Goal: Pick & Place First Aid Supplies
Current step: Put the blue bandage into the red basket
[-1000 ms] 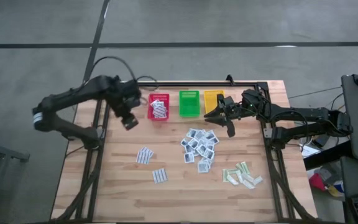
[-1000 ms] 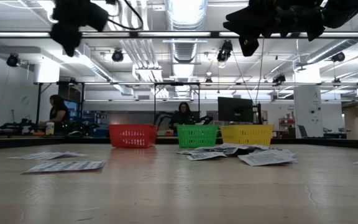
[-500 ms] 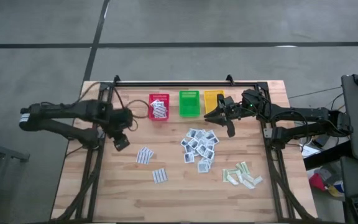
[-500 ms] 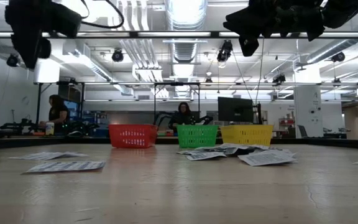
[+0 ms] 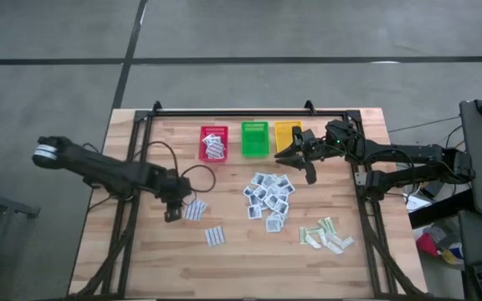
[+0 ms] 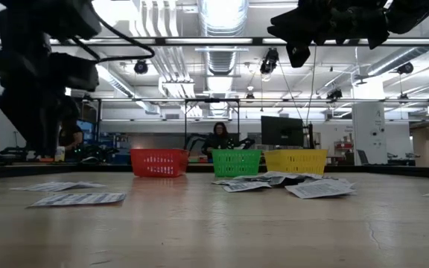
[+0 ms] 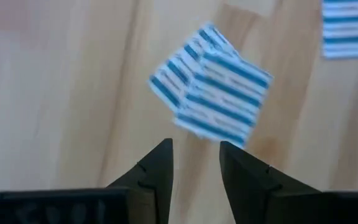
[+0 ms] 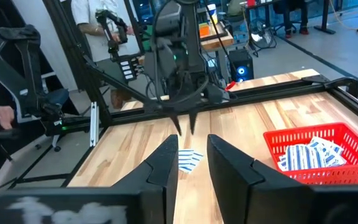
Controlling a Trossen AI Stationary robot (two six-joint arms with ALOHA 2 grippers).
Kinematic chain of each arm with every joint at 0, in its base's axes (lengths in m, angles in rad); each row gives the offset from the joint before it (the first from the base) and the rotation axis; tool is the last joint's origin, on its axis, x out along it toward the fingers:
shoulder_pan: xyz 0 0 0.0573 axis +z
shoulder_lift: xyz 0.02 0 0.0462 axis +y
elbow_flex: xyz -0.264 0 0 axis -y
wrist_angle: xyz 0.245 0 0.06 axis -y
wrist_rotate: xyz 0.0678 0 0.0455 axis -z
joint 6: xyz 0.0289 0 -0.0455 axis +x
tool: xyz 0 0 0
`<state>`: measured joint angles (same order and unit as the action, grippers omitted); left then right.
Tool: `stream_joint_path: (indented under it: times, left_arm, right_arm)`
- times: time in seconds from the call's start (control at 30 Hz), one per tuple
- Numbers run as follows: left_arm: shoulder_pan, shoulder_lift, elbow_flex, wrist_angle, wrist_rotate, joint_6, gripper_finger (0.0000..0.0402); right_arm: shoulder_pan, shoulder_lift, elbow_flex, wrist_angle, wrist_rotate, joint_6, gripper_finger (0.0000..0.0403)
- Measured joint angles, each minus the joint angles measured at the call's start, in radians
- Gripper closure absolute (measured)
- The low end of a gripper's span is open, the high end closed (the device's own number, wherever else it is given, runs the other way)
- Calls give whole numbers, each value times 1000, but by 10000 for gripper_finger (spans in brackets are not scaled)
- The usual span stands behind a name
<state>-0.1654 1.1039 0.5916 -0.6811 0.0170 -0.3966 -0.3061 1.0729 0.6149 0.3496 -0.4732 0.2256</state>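
No brand or readable writing shows on any packet; the oblong ones carry only blue stripes.

The left gripper hangs low over the table, just beside a small stack of striped packets. Its two fingers stand a little apart with nothing between them — the stack lies just ahead of the tips, not touched as far as I can see. The right gripper is up in the air near the yellow basket, its fingers parted by a narrow gap and holding nothing.

There are three baskets in a row at the far edge: the red basket, the green basket and the yellow one. The red one already has several striped packets inside; the exact number I cannot tell. On the table lie two groups of striped packets — the stack by the left gripper and a second group nearer the front. A pile of small square white-blue packets, too many and too overlapped to count, lies in the middle. A cluster of pale green-beige strips lies toward the right front.
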Motion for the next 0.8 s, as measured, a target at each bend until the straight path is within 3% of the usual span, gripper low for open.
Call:
stream_joint_path:
  times: [0.17,0.5,0.8]
  left_arm:
    - [0,53,-30,141,0,61,278]
    - [-25,163,-22,154,3,-17,278]
    - [-85,210,-24,158,-85,-58,278]
  right_arm:
    - [0,0,0,0,0,3,333]
    - [0,0,0,-1,0,3,325]
    - [0,0,0,0,0,3,316]
